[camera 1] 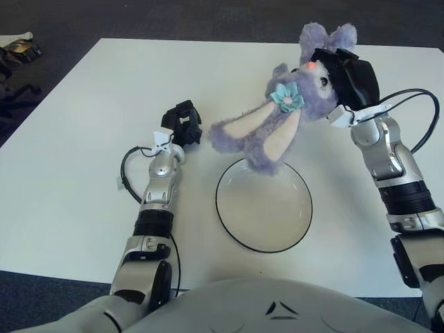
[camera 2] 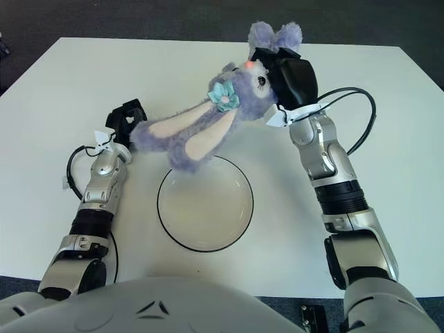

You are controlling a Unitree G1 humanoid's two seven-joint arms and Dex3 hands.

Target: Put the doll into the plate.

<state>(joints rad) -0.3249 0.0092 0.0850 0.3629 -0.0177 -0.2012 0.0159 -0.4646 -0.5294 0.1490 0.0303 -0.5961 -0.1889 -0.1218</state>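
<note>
Doll [camera 1: 267, 128] is clenched at the head by the right hand [camera 1: 347, 76] and hangs clear of the worktop [camera 1: 83, 104], ears over the far rim of the plate [camera 1: 263, 232]. Carry it toward the near edge until centred, lower, then release. Left hand [camera 1: 182, 125], curled and holding nothing, sits left of the plate.

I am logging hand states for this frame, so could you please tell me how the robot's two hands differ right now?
The right hand is raised and closed on the purple doll by its head, while the left hand holds nothing. The right hand hangs the doll over the far rim of the plate; the left hand shows beside the plate, on its left. Both are black.
</note>
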